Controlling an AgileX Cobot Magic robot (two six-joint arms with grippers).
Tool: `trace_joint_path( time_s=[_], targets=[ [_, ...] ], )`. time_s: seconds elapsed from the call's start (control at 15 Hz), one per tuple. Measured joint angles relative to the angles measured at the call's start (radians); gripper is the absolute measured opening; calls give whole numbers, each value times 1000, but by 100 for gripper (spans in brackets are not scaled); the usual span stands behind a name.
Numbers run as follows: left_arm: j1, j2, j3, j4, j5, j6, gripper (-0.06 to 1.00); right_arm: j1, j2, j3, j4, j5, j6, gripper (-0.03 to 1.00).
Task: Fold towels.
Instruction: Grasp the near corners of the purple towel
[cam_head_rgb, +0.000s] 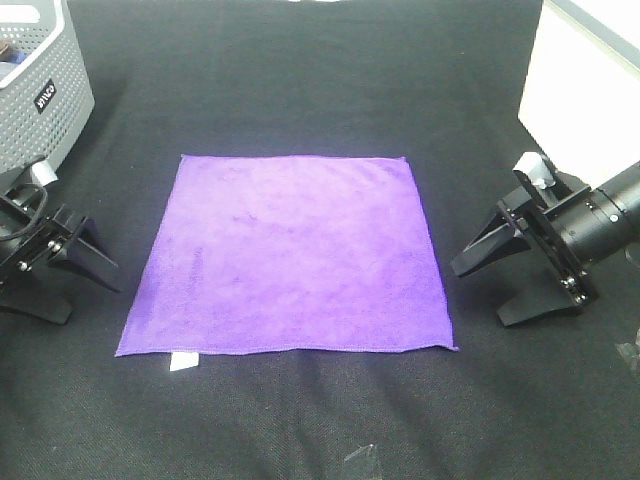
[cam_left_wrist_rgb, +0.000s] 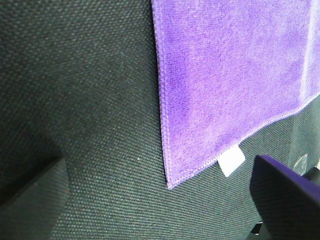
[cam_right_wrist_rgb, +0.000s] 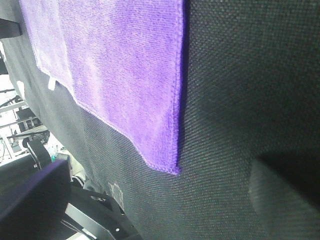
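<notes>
The purple towel (cam_head_rgb: 290, 255) lies spread flat as a square in the middle of the black table, with its small white tag (cam_head_rgb: 182, 361) at the near left corner. My left gripper (cam_head_rgb: 92, 300) stands open just left of that corner, clear of the cloth. In the left wrist view the towel (cam_left_wrist_rgb: 235, 75) and its tag (cam_left_wrist_rgb: 232, 162) lie ahead of the open left gripper (cam_left_wrist_rgb: 150, 170). To the right of the towel's near right corner, my right gripper (cam_head_rgb: 478, 297) is open and holds nothing. The right wrist view has the towel (cam_right_wrist_rgb: 125, 65) corner ahead of the right gripper (cam_right_wrist_rgb: 161, 164) fingers.
A grey perforated basket (cam_head_rgb: 40, 90) stands at the back left. At the back right is a white box (cam_head_rgb: 580, 90). The black cloth table (cam_head_rgb: 300, 90) surrounds the towel on all sides. A scrap of clear tape (cam_head_rgb: 360, 460) lies near the front edge.
</notes>
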Motion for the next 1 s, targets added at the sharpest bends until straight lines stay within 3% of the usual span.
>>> trace_joint_path(
  time_s=[0.13, 0.27, 0.33, 0.47, 0.67, 0.8, 0.93, 1.0],
  targets=[
    [-82, 0, -3, 23, -28, -36, 90, 15, 1, 0, 13, -16, 10, 93],
    [-162, 2, -11, 23, -61, -80, 87, 84, -1, 0, 26, -54, 11, 91],
    [-162, 2, -11, 23, -61, -80, 87, 84, -1, 0, 26, -54, 11, 91],
    [-228, 34, -35, 17, -60, -122, 82, 180, -2, -3, 46, -110, 24, 88],
    [-313, 87, -88, -11, -41, -165, 74, 306, -11, -3, 50, -214, 30, 73],
    [-336, 107, -103, -25, -32, -181, 68, 339, -12, -3, 22, -253, 36, 62],
    [-343, 119, -106, -26, -34, -193, 56, 340, -12, -6, -25, -273, 65, 49],
    [-343, 121, -106, -22, -35, -200, 43, 342, -12, -7, -47, -280, 80, 41]
  ],
)
